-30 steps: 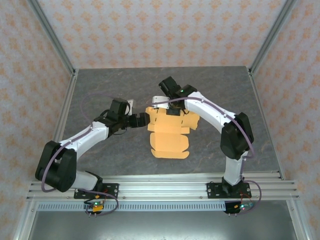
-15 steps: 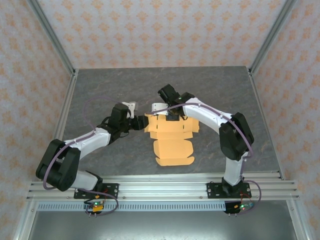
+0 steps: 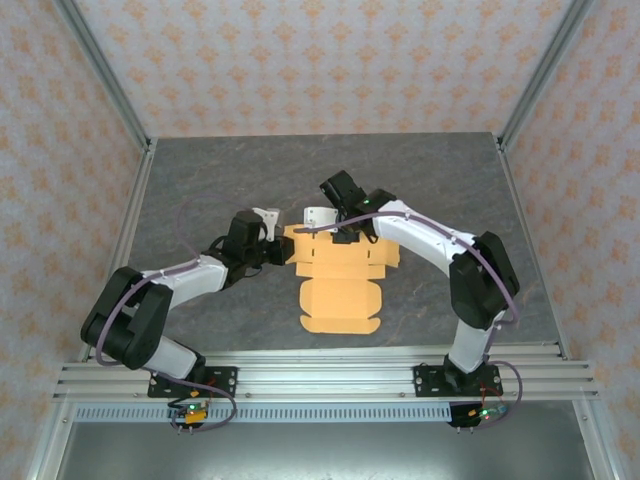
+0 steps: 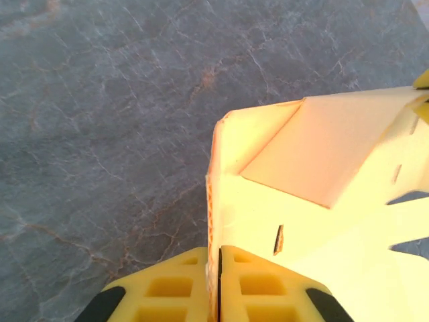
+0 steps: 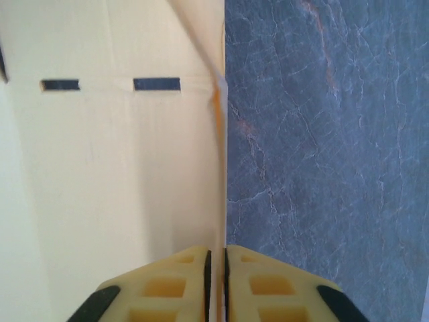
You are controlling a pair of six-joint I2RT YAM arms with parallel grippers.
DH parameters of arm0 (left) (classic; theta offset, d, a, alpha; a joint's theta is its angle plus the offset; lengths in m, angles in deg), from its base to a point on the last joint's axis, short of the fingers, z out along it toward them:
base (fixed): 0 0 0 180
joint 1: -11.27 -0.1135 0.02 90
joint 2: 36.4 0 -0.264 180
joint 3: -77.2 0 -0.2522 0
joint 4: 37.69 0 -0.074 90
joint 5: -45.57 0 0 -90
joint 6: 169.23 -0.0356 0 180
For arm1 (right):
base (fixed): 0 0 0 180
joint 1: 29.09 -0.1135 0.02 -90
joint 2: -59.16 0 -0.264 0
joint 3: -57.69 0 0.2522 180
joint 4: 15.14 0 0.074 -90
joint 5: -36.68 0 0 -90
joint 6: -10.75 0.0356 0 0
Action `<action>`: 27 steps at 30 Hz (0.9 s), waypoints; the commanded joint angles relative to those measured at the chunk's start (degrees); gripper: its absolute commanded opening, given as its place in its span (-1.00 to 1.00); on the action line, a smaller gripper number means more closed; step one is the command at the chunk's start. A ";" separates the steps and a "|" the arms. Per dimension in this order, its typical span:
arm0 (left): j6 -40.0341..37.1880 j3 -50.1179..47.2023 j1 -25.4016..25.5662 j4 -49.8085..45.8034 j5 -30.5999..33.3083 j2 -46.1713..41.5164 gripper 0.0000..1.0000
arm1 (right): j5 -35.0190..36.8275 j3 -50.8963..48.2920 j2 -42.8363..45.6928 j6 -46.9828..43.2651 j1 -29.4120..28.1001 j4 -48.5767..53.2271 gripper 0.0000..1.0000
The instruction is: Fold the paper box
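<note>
The left gripper (image 4: pixel 219 285) pinches the left edge of the paper box (image 3: pixel 338 300); the right gripper (image 5: pixel 216 285), jaws narrow, straddles its far flap.

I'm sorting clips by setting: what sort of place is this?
Likely a lab robot cell: two arms bolted to an aluminium rail, a grey tabletop, patterned backdrop walls on metal framing.

The paper box (image 3: pixel 340 285) is thin, matt orange-tan card with sharp creases and clean-cut slits, the table (image 3: pixel 430 190) a smooth, dull, grey stone-veined surface, and the fingers (image 4: pixel 167 295) along the lower edge of the left wrist view are matt yellow moulded plastic with recessed pockets.
</note>
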State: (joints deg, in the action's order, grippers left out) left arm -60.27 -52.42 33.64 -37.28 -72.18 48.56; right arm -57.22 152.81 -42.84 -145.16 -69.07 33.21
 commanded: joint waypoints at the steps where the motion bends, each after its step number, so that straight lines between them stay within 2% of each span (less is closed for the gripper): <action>1: -1.52 -0.12 0.79 6.25 -1.73 -0.02 -0.87 | -1.02 -1.23 3.63 1.75 -0.18 0.37 -0.48; 2: -1.70 -1.00 0.89 8.16 -1.69 -0.67 -0.87 | -1.85 -0.88 3.99 2.77 -0.15 1.95 -0.20; 3: -2.12 -1.63 1.00 9.58 -1.42 -1.27 -0.88 | -3.12 0.44 4.05 3.46 0.19 5.21 -0.05; 7: -7.76 -3.12 2.18 12.49 0.67 -4.39 -0.91 | -9.74 8.46 3.86 9.67 3.08 18.62 -0.01; 10: -11.69 -3.28 2.55 13.14 1.25 -4.55 -0.91 | -13.95 7.29 7.38 11.66 5.67 18.94 0.02; 13: -12.88 -4.28 2.65 17.04 1.13 -3.95 -0.91 | -15.51 5.61 10.44 14.18 8.42 16.46 0.22; 19: -18.78 -4.30 4.38 20.14 0.91 -3.76 -0.97 | -13.25 4.39 11.08 11.13 10.04 15.97 0.21; 22: -19.25 -4.53 4.53 21.35 0.88 -3.34 -0.98 | -13.77 6.89 9.04 9.80 11.01 19.73 0.20; 25: -19.22 -4.59 4.57 21.40 1.24 -3.31 -0.98 | -16.04 11.05 7.62 17.21 14.42 20.57 0.25; 27: -18.57 -4.21 4.59 20.12 2.64 -3.48 -0.98 | -15.86 12.46 7.92 24.24 16.40 19.45 0.47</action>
State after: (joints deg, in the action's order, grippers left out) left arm -77.47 -56.75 38.08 -19.18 -71.59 45.33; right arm -72.00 161.51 -35.34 -129.29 -55.48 51.64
